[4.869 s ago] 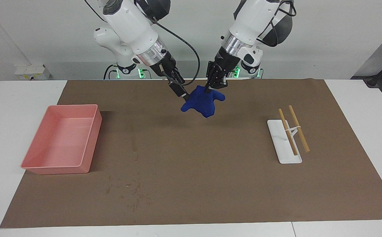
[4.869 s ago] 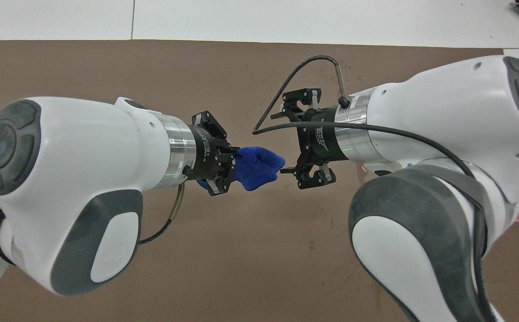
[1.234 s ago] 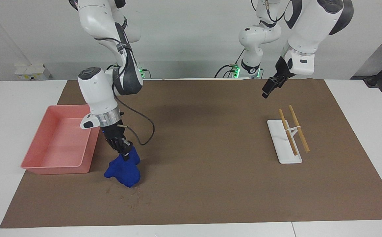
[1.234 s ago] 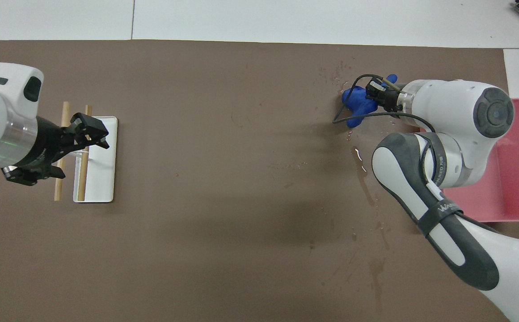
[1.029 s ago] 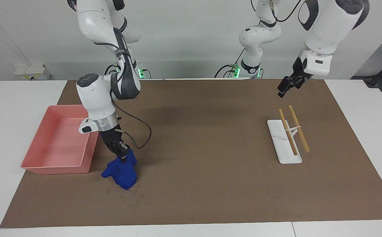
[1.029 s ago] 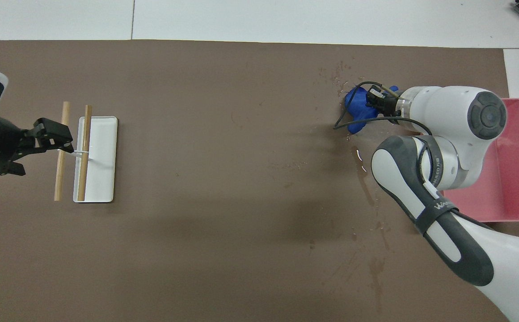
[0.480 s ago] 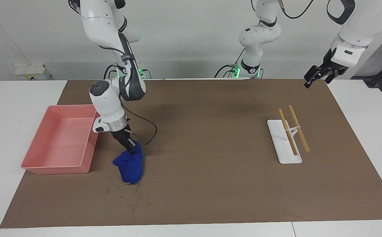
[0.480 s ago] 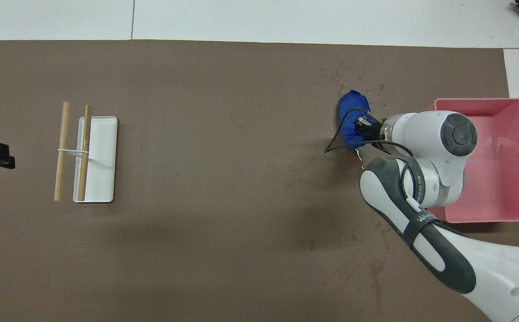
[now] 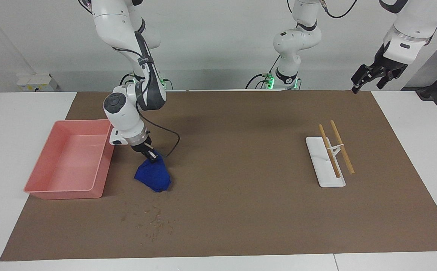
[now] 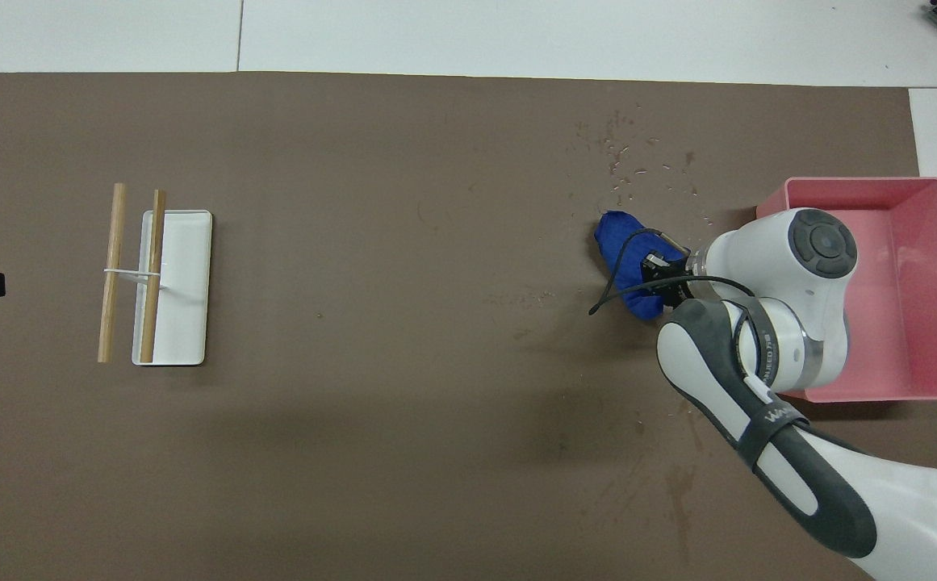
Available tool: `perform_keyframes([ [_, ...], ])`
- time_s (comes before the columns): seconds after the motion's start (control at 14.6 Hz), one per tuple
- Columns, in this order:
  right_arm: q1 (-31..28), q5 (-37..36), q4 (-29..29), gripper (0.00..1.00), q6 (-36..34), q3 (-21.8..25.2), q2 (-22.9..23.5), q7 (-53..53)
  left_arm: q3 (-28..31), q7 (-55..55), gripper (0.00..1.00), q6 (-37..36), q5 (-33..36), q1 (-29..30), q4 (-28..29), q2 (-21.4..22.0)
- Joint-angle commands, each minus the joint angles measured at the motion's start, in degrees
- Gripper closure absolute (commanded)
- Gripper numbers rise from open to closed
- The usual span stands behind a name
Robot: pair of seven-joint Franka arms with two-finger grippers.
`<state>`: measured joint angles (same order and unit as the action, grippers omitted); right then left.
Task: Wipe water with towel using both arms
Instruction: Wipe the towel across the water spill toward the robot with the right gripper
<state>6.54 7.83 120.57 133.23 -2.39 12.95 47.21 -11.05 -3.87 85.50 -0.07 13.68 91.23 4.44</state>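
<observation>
The deep-blue towel [image 9: 153,175] lies crumpled on the brown mat beside the pink tray, and it also shows in the overhead view [image 10: 623,257]. My right gripper [image 9: 151,155] is shut on the towel's edge nearest the robots and presses it low on the mat; in the overhead view the right gripper [image 10: 655,269] is partly hidden by its own wrist. Small water drops [image 9: 151,220] speckle the mat farther from the robots than the towel, seen from overhead too [image 10: 628,165]. My left gripper [image 9: 367,79] hangs open and empty, high over its own end of the table.
A pink tray [image 9: 64,194] sits at the right arm's end, next to the towel. A white rack with two wooden rods [image 9: 329,162] stands toward the left arm's end. Faint wet streaks [image 10: 678,478] mark the mat nearer to the robots.
My right gripper has dragged the towel across the wet spots toward the robots, alongside the pink tray. My left gripper has swung up and out to its own end of the table.
</observation>
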Motion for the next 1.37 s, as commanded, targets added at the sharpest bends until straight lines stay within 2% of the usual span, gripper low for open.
perform_keyframes([
  [0.0,-0.8,-0.3,1.9,1.0,-4.2,-0.1,-2.2,1.1,4.4,0.7,0.0,-1.7,1.0,-4.8,-1.7,-0.8],
  [0.14,-0.8,-0.3,2.0,1.0,-7.5,-0.1,-2.7,1.4,8.7,1.1,0.0,-0.1,1.0,-9.0,0.5,0.3],
  [0.41,-1.1,-0.3,4.8,1.0,-12.4,-0.1,-4.8,1.3,8.8,2.5,0.0,2.7,1.0,-8.9,3.1,1.3],
  [0.75,-0.7,-1.1,8.6,1.0,-20.0,-0.1,-8.7,-1.1,8.8,2.4,0.0,3.2,1.0,-8.9,3.3,1.3],
  [1.03,-1.1,-1.1,14.1,1.0,-20.6,0.0,-11.8,-7.2,8.8,2.4,0.0,2.8,1.0,-8.9,3.3,1.3],
  [1.3,-0.9,-1.2,19.1,1.0,-20.9,0.0,-14.3,-8.0,8.8,2.5,0.0,2.5,1.0,-8.9,3.3,1.3],
])
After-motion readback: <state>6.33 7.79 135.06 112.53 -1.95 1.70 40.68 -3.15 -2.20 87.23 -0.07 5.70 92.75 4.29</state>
